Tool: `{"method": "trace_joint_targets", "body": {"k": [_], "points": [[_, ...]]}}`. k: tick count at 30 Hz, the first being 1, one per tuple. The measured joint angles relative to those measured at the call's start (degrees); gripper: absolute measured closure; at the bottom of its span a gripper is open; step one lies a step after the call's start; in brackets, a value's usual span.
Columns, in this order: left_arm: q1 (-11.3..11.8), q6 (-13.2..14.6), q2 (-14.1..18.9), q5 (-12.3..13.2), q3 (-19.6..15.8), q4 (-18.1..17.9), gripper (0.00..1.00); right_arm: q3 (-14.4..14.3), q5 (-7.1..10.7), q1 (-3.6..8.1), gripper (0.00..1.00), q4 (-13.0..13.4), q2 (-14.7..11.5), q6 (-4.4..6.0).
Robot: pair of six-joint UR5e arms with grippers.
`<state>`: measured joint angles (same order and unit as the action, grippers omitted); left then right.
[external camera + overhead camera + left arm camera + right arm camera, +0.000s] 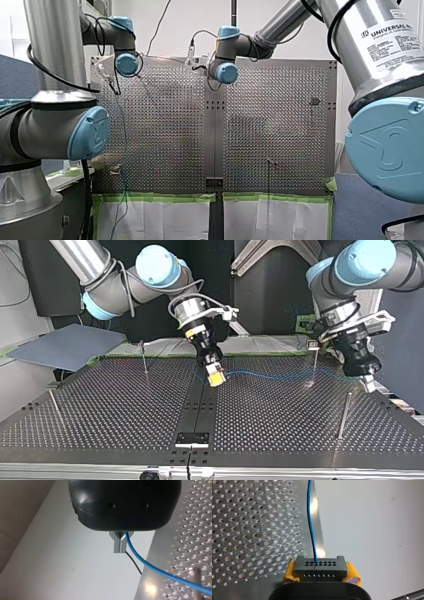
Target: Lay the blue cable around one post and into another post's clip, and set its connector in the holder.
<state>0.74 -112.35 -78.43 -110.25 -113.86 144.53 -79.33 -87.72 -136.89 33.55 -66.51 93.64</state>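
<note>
Right fingers (pixel 290 573) clench connector (pixel 320 568), blue cable (pixel 311 530) leaving straight ahead; left fingers (pixel 118 544) pinched on it further along.

Table (pixel 115 415): four thin posts (pixel 344 415) standing well apart, cable (pixel 280 375) strung across top view's right half, open lanes between.

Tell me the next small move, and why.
Probably my left gripper should swing the blue cable toward the nearby post: the cable spans between both grippers, bent round no post, with the connector gripped by my right gripper.
</note>
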Motion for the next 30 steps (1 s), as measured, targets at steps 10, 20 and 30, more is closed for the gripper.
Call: {"method": "trace_joint_targets", "body": {"k": [10, 20, 30], "points": [[3.3, -2.9, -2.7, 2.9, 5.3, 1.9, 1.0, 2.8, 0.74, -0.1, 1.0, -0.3, 0.1, 0.07], [8.9, -8.2, -3.1, 8.5, 6.4, 1.7, 1.0, 3.7, 0.79, -0.24, 1.0, -0.3, 0.2, 0.07], [12.8, -8.8, -6.9, 14.0, 8.4, 1.6, 1.0, 6.5, 2.08, -0.84, 1.0, -1.2, 2.4, 0.16]]}}
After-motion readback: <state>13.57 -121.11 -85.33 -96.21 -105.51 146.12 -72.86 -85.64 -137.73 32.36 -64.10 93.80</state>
